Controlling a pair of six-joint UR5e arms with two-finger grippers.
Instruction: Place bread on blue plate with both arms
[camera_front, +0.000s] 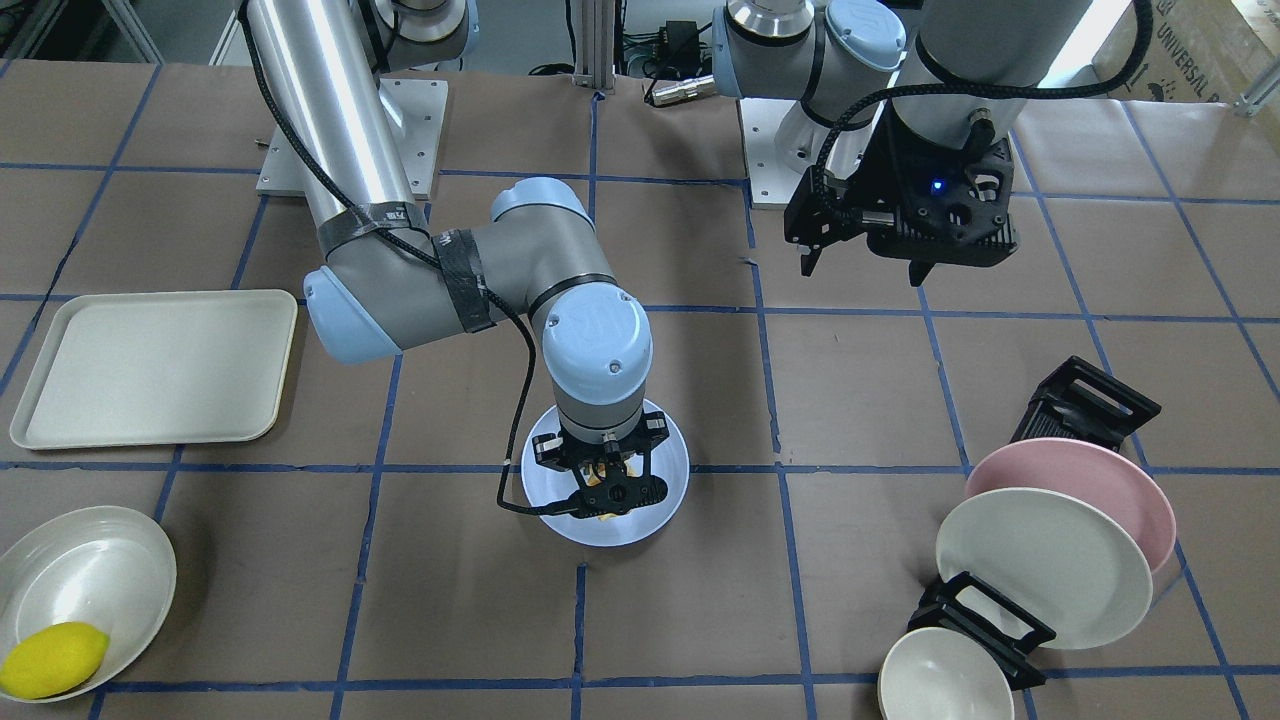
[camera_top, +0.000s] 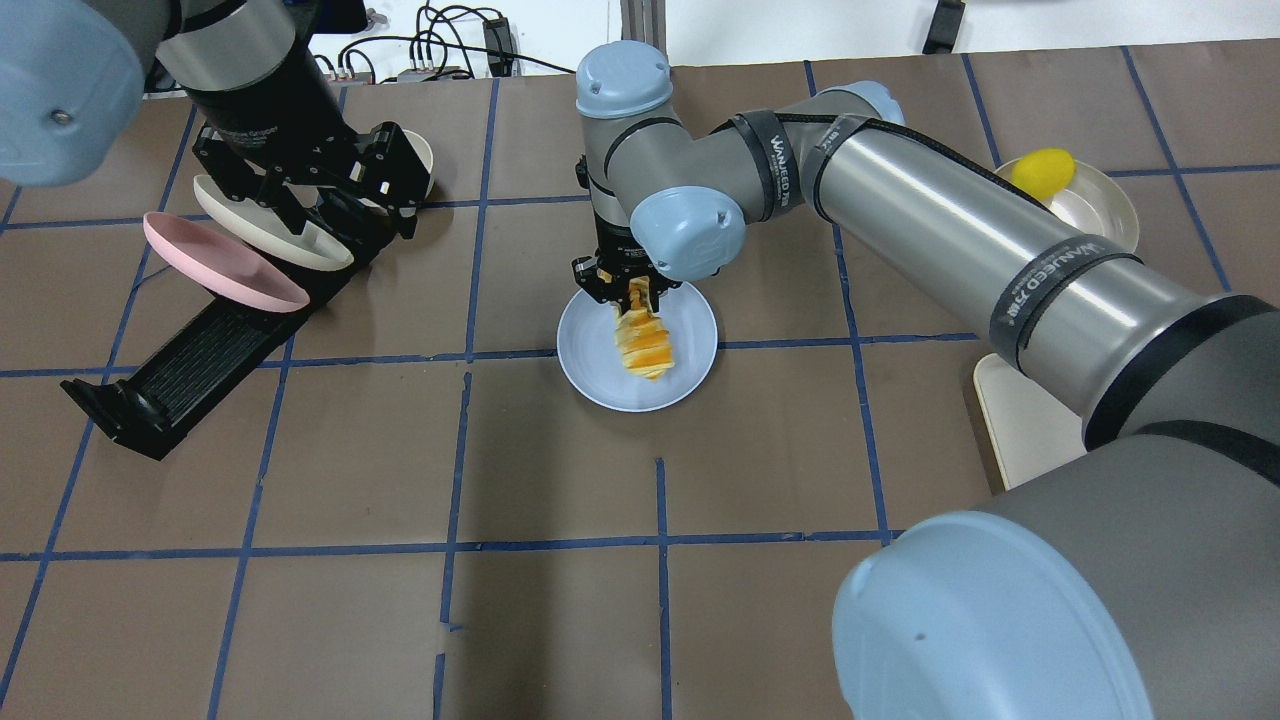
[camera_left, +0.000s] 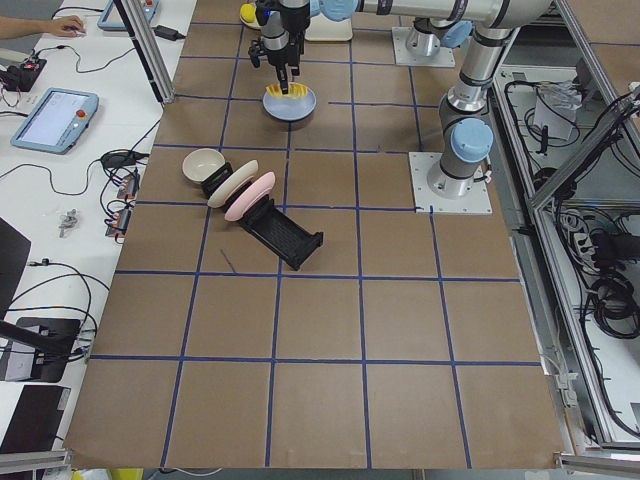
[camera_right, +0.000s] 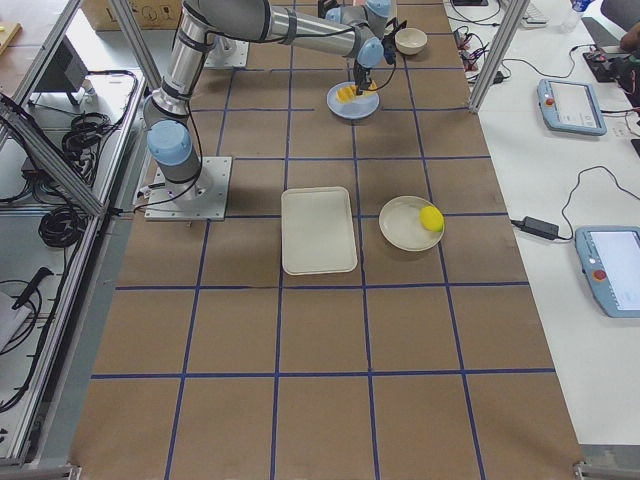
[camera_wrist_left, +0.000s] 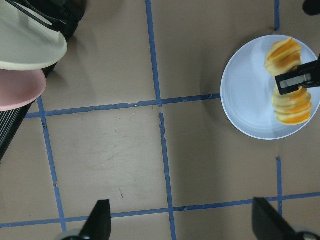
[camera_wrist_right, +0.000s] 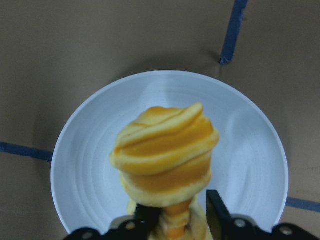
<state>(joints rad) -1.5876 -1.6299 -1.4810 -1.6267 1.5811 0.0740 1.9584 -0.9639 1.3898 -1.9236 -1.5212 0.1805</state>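
The bread (camera_top: 645, 345), a striped orange and cream loaf, is over the blue plate (camera_top: 590, 350) near the table's middle. My right gripper (camera_top: 635, 290) is opening around one end of the loaf, which slopes down toward the plate. I cannot tell whether its free end touches the plate. The right wrist view shows the loaf (camera_wrist_right: 165, 150) between the fingers (camera_wrist_right: 217, 212), above the plate (camera_wrist_right: 80, 165). My left gripper (camera_front: 862, 275) is open and empty. It hangs high above the table, off to the side of the plate and near the dish rack.
A black dish rack (camera_front: 1085, 405) holds a pink plate (camera_front: 1110, 480), an off-white plate (camera_front: 1040, 565) and a bowl (camera_front: 940, 680). An off-white tray (camera_front: 150, 365) and a bowl (camera_front: 90, 570) with a yellow lemon (camera_front: 52, 660) lie on the right arm's side.
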